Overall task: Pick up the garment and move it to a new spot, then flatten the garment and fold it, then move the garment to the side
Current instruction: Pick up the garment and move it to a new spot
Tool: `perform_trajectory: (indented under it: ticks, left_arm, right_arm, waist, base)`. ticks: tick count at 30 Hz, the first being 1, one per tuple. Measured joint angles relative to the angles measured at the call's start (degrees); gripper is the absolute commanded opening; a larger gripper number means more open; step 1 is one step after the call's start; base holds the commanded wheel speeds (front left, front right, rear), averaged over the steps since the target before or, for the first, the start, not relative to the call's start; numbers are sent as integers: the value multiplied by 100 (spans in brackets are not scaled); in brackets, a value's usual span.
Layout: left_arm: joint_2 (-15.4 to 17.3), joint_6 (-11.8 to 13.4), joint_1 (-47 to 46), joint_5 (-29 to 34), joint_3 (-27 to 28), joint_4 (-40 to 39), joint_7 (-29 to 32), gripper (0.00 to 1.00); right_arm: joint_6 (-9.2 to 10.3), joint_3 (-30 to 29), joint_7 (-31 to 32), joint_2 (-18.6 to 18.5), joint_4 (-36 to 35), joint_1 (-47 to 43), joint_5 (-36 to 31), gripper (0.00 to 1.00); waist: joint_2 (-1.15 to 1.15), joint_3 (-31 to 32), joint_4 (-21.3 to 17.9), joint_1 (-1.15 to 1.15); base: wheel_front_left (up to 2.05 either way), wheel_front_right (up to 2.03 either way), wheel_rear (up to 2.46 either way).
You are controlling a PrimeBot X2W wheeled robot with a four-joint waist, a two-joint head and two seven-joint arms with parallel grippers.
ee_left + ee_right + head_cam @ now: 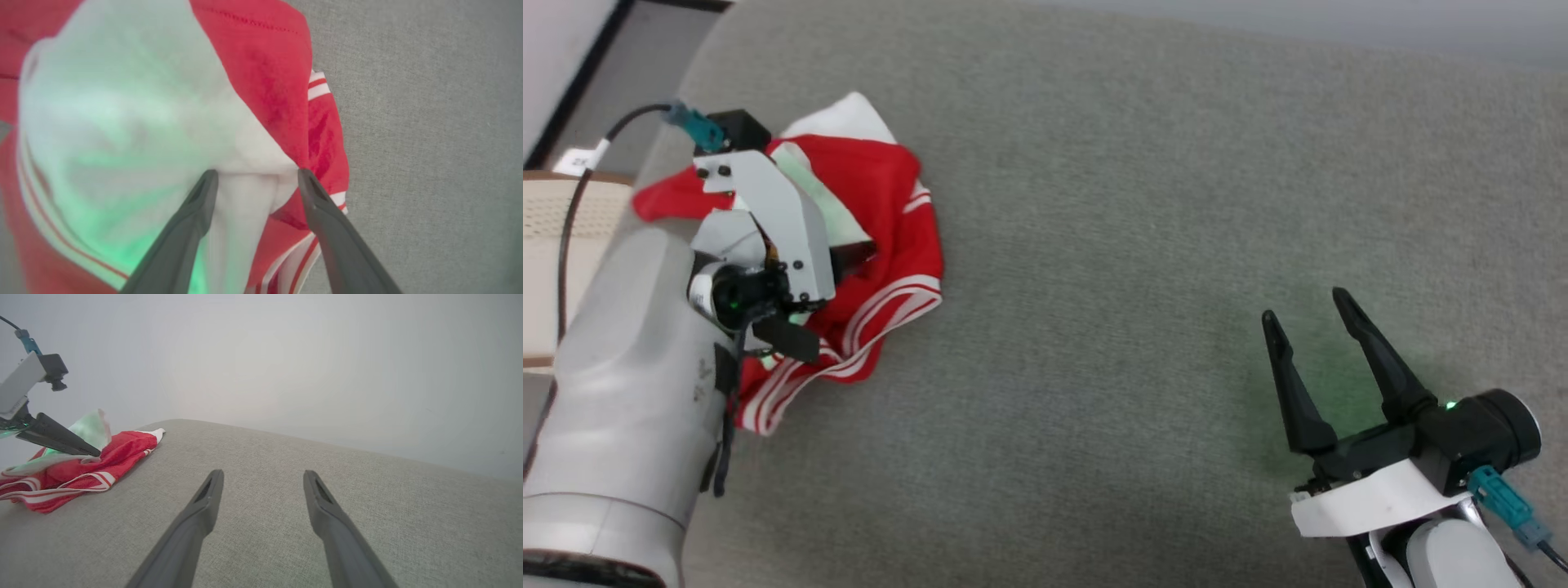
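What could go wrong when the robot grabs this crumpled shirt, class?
The open left pincer straddles one white fold of the garment; closing may catch only a thin layer that slips.
The right pincer is far off across the grey surface, so a one-armed lift may stay bunched.

A tabletop (1143, 245) covered in grey, finely woven cloth spreads across the head view, its far left corner rounded and its weave plain and unmarked over the whole middle and right, with a faint green glow (1339, 371) on the cloth at the lower right. Behind its far edge stands a pale, bare wall (286, 355), blank and softly blurred. Off the tabletop's left side, at the edge of the head view, lies a beige panel (556, 216) with a fine dotted pattern and a brown rim, and above it a black strip (576, 86) runs on a slant beside a white surface (556, 33).
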State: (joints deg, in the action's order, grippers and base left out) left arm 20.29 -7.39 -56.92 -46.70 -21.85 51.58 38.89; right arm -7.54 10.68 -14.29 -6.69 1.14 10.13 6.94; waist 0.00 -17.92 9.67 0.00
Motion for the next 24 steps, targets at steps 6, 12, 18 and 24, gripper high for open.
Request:
perform_trajectory:
  ticks: [6,12,18,24]
  left_arm:
    - [71,-1,-73,-162,-164,213,24,100]
    - [145,-2,-209,-238,-281,436,-51,100]
    - [213,-1,-294,-499,-336,533,12,100]
    - [319,14,-273,-727,-523,334,-121,0]
  right_arm:
    - [0,8,-21,-2,-70,132,5,100]
    - [0,20,-36,-8,-146,242,4,100]
    - [0,-2,-37,-12,-207,305,1,100]
    - [0,-25,-36,-4,-257,307,-3,100]
  waist:
    - [0,-260,-206,0]
    - [0,-498,-366,0]
    - [0,-648,-505,0]
    - [0,-684,-572,0]
  base:
    - [0,0,0]
    - [0,0,0]
    - [0,0,0]
    - [0,0,0]
